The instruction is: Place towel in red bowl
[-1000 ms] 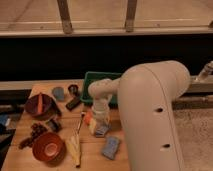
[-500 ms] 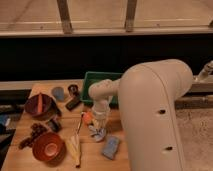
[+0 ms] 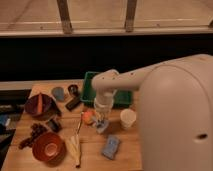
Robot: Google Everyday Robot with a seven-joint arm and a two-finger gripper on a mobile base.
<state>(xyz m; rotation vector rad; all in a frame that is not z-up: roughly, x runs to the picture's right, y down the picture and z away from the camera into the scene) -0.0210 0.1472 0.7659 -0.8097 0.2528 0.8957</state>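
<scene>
The red bowl [image 3: 48, 146] stands empty at the front left of the wooden table [image 3: 130, 152]. A blue-grey folded cloth, apparently the towel [image 3: 111, 146], lies flat near the front middle, right of the bowl. My gripper [image 3: 101, 121] hangs from the white arm above the tabletop at the middle, just behind the towel and next to an orange fruit [image 3: 88, 116]. A small greyish piece shows at the gripper's tip; I cannot tell what it is.
A green tray [image 3: 89, 91] sits behind the gripper. A white cup [image 3: 128, 118] stands to its right. A dark red bowl with a utensil [image 3: 40, 104], a blue cup [image 3: 58, 93], dark grapes [image 3: 34, 132] and a yellow item [image 3: 75, 147] lie at left.
The gripper has risen a little over the middle of the table. The small greyish piece at its tip has come up with it; nothing else on the table has visibly moved.
</scene>
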